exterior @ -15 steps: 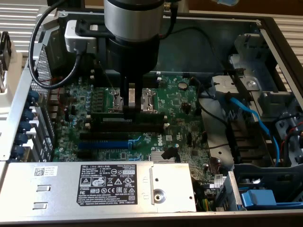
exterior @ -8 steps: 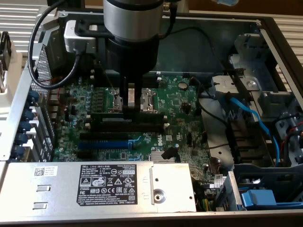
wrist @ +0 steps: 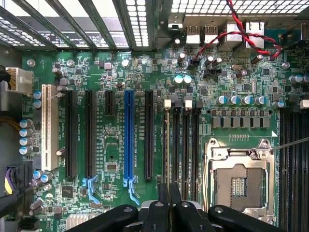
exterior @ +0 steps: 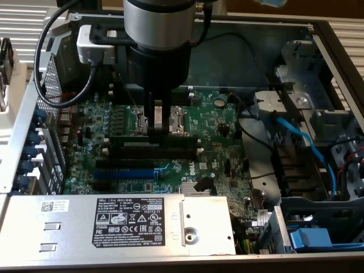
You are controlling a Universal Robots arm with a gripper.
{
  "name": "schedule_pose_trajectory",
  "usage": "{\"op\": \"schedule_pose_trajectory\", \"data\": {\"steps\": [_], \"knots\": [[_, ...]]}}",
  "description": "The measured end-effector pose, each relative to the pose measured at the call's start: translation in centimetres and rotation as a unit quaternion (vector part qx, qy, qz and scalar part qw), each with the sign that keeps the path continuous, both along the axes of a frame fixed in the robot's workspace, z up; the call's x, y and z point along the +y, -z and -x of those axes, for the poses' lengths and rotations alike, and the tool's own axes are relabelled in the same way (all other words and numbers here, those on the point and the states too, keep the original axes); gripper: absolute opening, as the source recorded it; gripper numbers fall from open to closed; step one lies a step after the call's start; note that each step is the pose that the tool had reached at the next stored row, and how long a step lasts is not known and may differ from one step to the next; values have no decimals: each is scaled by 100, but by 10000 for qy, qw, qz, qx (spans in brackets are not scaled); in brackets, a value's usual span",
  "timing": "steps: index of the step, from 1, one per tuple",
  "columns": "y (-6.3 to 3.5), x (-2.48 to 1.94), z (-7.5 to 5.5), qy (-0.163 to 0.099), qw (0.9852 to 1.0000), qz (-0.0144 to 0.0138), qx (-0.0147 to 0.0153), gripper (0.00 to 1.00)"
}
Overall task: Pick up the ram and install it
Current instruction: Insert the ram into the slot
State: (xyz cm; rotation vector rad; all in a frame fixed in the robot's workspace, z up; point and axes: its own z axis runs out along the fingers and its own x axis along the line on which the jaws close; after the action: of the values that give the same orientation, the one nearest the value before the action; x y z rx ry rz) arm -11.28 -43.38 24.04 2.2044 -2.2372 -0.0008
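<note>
Grey metal cover (exterior: 114, 219) is seen nearest in the exterior view, with the blue expansion slot (exterior: 125, 172) beyond it. Farther back, the ram (exterior: 131, 137) is held on edge along the black memory slots (wrist: 186, 140), clamped mid-length by the gripper (exterior: 158, 122).

Uneven light fills the exterior view, which looks bright on the metal cover and dark around the gripper. The arm (exterior: 156, 34) carries a pale sheen at 12 o'clock and shades the ram (exterior: 131, 138) beneath. The wrist view is brighter: vent openings (wrist: 137, 9) at 12 o'clock blow out white, the socket frame (wrist: 239, 154) at 4 o'clock glints, and the gripper (wrist: 169, 187) at 6 o'clock sits dark.
</note>
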Motion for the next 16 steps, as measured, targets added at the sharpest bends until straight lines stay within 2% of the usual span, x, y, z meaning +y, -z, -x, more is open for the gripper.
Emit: {"op": "schedule_pose_trajectory", "data": {"steps": [2, 5, 7, 16], "knots": [[0, 8, 3, 1, 10000, 3, -7, 12], [2, 9, 14, 0, 10000, 8, -41, 12], [4, 9, 16, 0, 10000, 9, -53, 12], [7, 9, 29, 21, 10000, 9, -60, 12]]}}
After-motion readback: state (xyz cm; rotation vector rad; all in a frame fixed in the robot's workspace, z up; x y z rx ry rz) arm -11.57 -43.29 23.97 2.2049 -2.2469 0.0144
